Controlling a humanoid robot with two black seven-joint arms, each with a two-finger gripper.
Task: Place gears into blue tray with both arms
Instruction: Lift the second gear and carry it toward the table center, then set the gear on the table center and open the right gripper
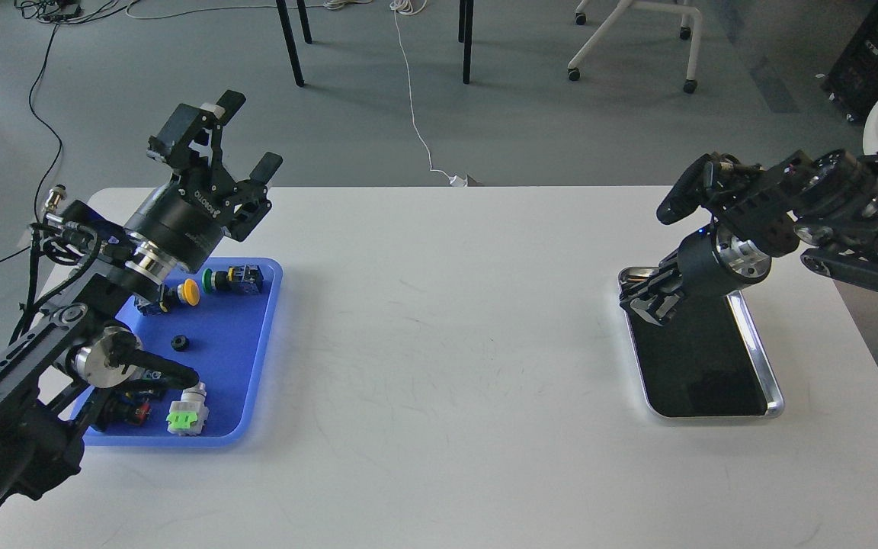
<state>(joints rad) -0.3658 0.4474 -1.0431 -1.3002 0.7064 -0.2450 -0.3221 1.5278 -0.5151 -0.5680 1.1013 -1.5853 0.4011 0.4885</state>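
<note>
Blue tray (256,358) long axis front-back (one gear (178,343) flat) | left gripper (237,130) agape, empty | right gripper (648,293) unclear

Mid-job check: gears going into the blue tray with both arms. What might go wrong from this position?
1. The right gripper is above the far end of the black tray; its fingers look dark and bunched, so I cannot confirm it holds a gear.
2. The blue tray is crowded with push-button switches; a dropped gear could bounce off one.
3. The left arm hides part of that tray, so the one visible gear may not be the only one.
</note>
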